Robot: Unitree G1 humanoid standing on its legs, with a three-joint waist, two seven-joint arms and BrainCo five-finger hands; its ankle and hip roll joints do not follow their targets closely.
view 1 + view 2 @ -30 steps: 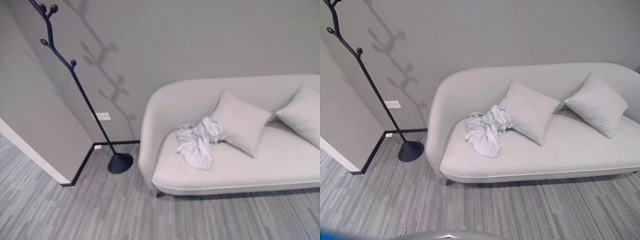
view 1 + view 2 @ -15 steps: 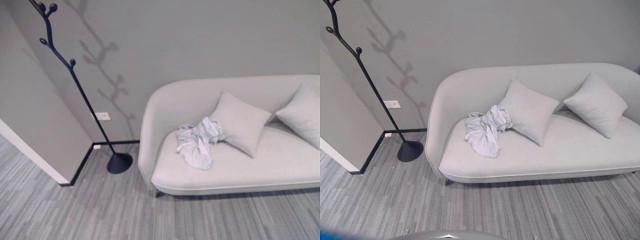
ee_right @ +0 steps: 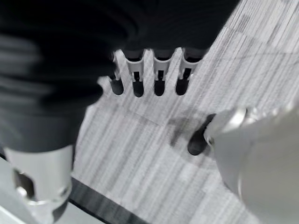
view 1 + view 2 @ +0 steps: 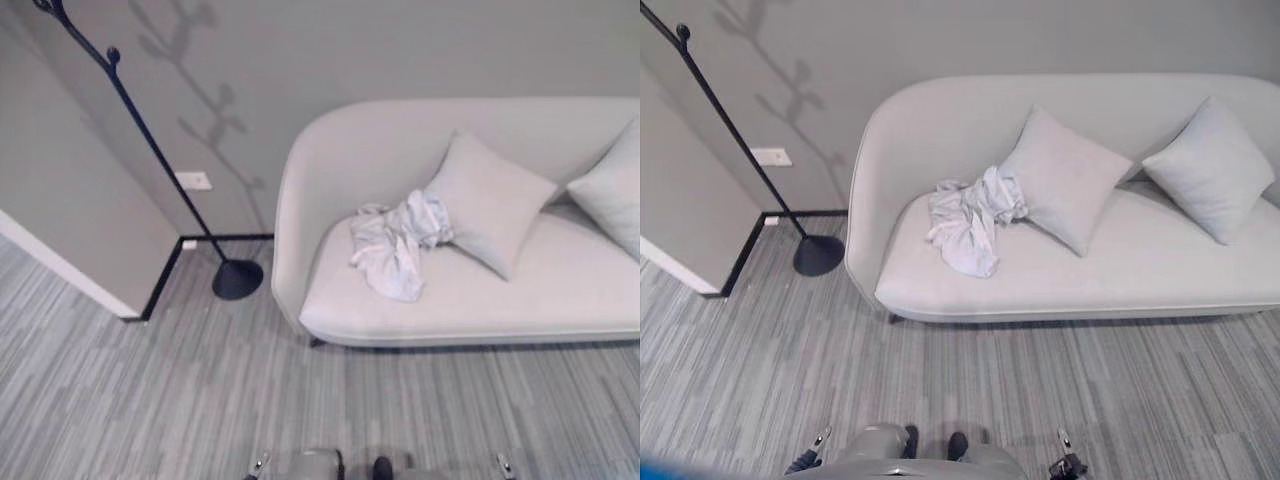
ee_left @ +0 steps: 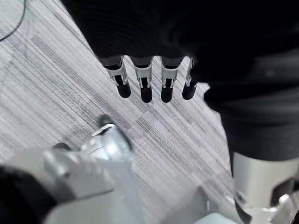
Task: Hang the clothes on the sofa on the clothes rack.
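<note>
A crumpled pale garment (image 4: 393, 245) lies on the left part of the light grey sofa's seat (image 4: 470, 310), resting against a cushion (image 4: 487, 200). The black clothes rack (image 4: 150, 150) stands left of the sofa on a round base (image 4: 237, 279), its knobbed branches reaching up along the wall. My left hand (image 5: 145, 79) hangs over the striped carpet with straight fingers and nothing in it. My right hand (image 3: 159, 74) hangs the same way, fingers straight and empty. Both hands are far from the garment.
A second cushion (image 4: 1210, 165) leans at the sofa's right end. A jutting wall corner (image 4: 60, 230) stands left of the rack, with a wall socket (image 4: 193, 181) behind the pole. Grey striped carpet (image 4: 200, 400) stretches between me and the sofa.
The whole picture has shifted: the camera now looks further down and the sofa sits higher in view. The garment, rack and cushions have not moved.
</note>
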